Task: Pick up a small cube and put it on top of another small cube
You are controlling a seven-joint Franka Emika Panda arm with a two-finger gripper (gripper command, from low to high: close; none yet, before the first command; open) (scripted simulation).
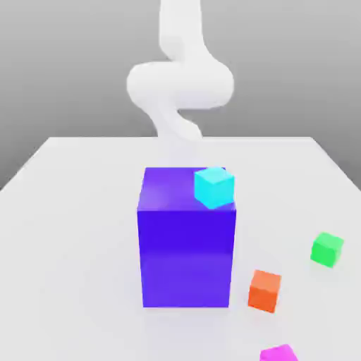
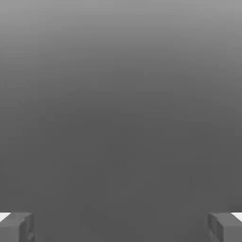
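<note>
Magenta cube [image 1: 276, 353] is seen at the near edge of the white table [image 1: 70, 211], cut off by the exterior view's frame.
The gripper [image 2: 121, 227] is spread wide and nothing is held between its fingers [image 2: 16, 227]. The green cube [image 1: 327, 249] is placed farther right, the orange cube [image 1: 264, 290] between, beside the blue-purple block [image 1: 185, 247] topped by a cyan cube [image 1: 213, 187]; the arm [image 1: 180, 84] is partly hidden behind it.
</note>
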